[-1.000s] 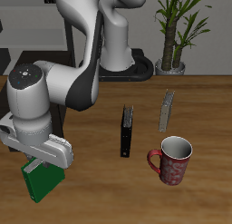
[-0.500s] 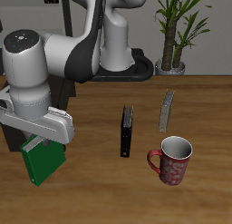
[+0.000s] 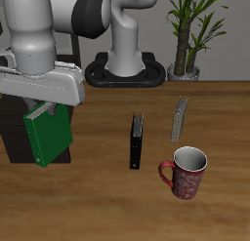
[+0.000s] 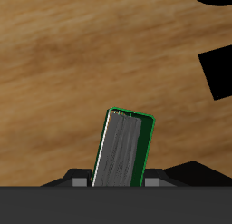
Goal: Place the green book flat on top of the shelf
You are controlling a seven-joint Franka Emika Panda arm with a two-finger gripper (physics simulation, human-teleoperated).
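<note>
The green book (image 3: 49,139) hangs upright from my gripper (image 3: 46,105), which is shut on its top edge and holds it well above the table, in front of the black shelf (image 3: 12,133) at the table's edge. The book and arm hide most of the shelf. In the wrist view the green book (image 4: 124,148) shows its green cover rim and grey-white page edge between the fingers, with the wooden table far below.
A black book (image 3: 137,140) and a grey book (image 3: 180,118) stand upright mid-table. A red patterned mug (image 3: 186,173) stands nearer the front edge. A potted plant (image 3: 191,35) stands behind the table, beside the robot's base (image 3: 125,69).
My gripper has risen with the green book, lifting it from near the table's front edge to the height of the shelf. The other objects have not moved.
</note>
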